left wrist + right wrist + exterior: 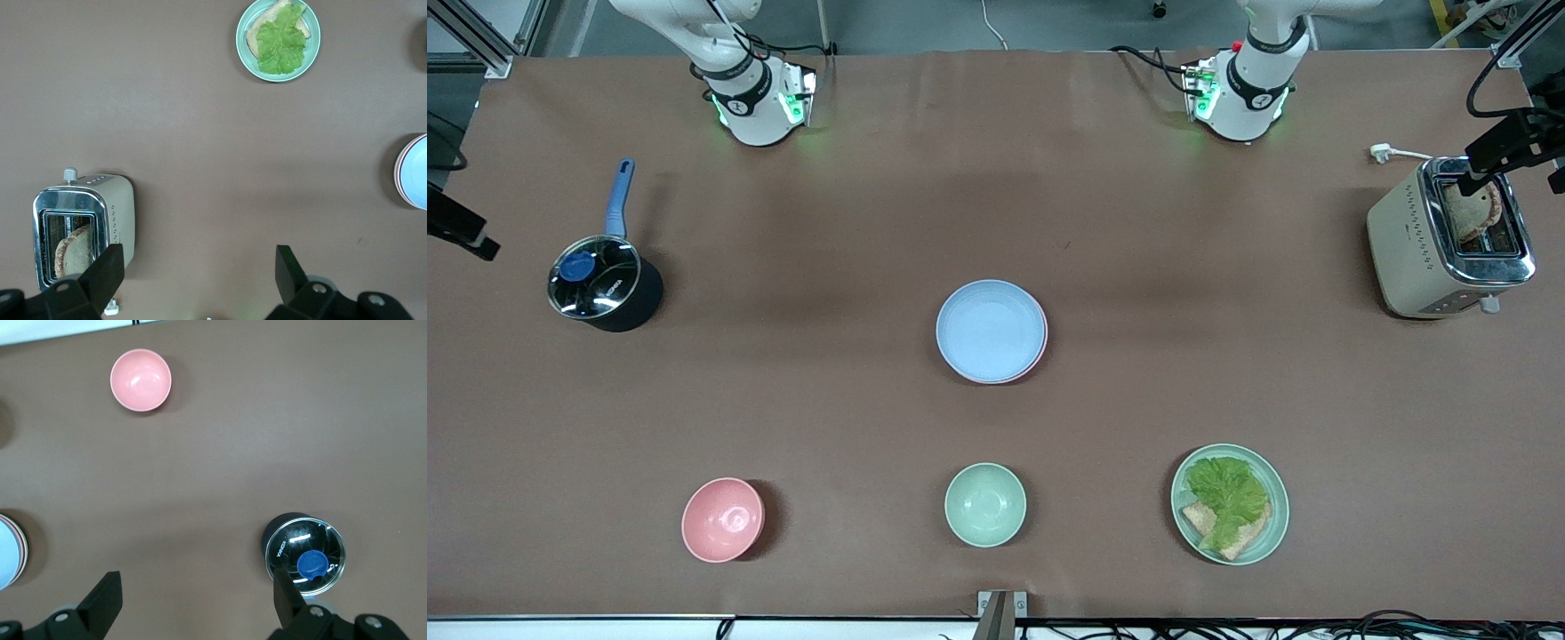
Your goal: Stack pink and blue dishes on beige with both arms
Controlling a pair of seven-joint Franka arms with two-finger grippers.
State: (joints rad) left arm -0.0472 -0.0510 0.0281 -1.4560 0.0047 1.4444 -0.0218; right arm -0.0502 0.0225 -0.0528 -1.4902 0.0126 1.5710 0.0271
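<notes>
A light blue plate (990, 329) lies on top of a stack at the middle of the table. The pale pink plate shows only as a thin rim (1040, 354) under it. The beige plate shows only as a pale outermost rim beneath them both. The stack's edge also appears in the left wrist view, blue plate (417, 173), and in the right wrist view, blue plate (5, 555). My left gripper (198, 267) hangs open and empty high over bare table near its base, beside the toaster. My right gripper (198, 590) hangs open and empty near its own base, beside the pot.
A lidded black pot (596, 283) with a blue handle stands toward the right arm's end. A toaster (1414, 240) holding toast stands toward the left arm's end. Nearest the front camera are a pink bowl (722, 519), a mint-green bowl (984, 504) and a mint-green plate (1278, 498) with lettuce and bread.
</notes>
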